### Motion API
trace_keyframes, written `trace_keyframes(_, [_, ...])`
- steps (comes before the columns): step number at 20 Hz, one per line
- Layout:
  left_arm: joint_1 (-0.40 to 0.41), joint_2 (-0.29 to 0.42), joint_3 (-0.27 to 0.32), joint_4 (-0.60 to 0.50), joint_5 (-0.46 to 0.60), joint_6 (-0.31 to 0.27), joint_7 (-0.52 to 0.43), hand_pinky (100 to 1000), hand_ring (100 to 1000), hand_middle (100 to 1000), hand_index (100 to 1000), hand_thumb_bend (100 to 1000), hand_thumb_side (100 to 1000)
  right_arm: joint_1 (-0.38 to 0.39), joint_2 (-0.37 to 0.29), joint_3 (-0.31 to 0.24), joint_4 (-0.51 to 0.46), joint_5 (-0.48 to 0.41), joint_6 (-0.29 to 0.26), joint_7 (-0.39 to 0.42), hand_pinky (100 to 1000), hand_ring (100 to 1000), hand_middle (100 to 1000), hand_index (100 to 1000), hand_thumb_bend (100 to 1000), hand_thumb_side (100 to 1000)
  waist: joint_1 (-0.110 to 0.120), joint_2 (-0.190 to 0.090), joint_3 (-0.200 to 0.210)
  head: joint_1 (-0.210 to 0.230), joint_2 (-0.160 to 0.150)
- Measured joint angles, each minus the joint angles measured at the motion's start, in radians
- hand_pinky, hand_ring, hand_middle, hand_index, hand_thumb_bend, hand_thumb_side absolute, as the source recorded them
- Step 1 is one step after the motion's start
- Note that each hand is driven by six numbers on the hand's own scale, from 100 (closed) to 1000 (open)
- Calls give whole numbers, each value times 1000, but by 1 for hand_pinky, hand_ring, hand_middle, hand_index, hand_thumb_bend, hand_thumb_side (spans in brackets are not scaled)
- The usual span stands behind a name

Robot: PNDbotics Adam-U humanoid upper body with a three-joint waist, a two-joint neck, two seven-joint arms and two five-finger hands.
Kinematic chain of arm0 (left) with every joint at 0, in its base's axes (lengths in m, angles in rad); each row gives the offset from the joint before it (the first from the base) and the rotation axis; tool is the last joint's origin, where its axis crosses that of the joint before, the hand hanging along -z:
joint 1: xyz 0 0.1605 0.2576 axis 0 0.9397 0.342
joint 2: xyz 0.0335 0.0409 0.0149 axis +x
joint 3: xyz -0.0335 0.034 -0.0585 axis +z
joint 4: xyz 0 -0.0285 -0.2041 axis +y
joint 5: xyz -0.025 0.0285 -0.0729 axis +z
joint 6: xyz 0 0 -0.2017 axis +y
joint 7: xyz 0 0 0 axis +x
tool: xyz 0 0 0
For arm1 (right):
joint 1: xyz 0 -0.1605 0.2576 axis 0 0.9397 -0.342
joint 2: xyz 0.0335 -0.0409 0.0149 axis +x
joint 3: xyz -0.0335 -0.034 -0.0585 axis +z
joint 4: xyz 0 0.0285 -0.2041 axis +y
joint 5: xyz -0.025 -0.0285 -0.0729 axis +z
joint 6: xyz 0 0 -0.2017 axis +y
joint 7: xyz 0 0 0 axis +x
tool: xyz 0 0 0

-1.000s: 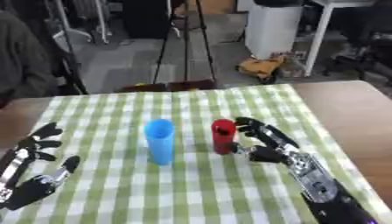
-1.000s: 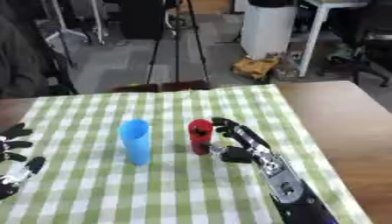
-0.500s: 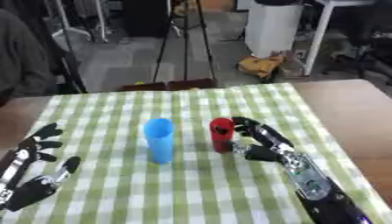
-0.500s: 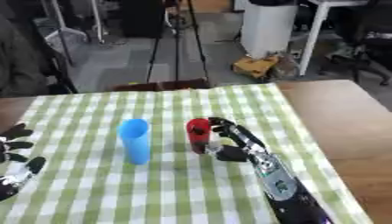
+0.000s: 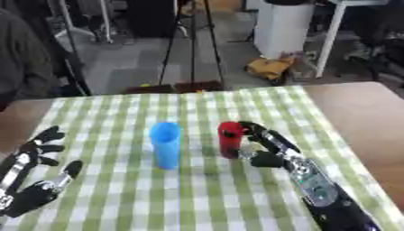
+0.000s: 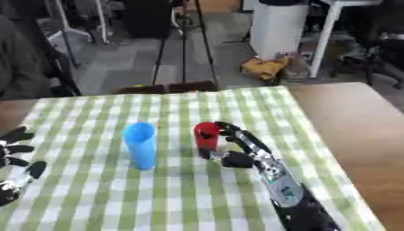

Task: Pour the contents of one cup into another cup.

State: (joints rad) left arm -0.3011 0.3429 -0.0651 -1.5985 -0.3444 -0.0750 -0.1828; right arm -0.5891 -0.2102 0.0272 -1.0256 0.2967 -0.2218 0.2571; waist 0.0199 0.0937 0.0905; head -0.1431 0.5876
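Closer now than a second ago: your right robot hand (image 5: 264,151) has slid in against the short red plastic cup (image 5: 230,139), fingers part-curled round its right side, thumb low, not yet closed on it. Both cups haven't moved; the red one stands upright mid-surface, just right of the tall blue plastic cup (image 5: 166,144). Close evenly around its middle before you lift. Your left robot hand (image 5: 31,180) rests open, near left, on the green checked cloth (image 5: 118,203).

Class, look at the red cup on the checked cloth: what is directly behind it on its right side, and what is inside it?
The right hand sits against the red cup, fingers curving round its far right side. The green checked cloth lies under it. The cup's contents cannot be seen from these views.
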Motion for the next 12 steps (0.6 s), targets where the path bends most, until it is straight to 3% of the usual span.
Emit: trace_keyframes(12, [-9, 0, -4, 0, 0, 1, -1, 697, 815, 872, 951, 408, 579, -27, 14, -12, 27, 18, -11, -11, 933, 933, 917, 979, 577, 467, 3, 15, 15, -5, -2])
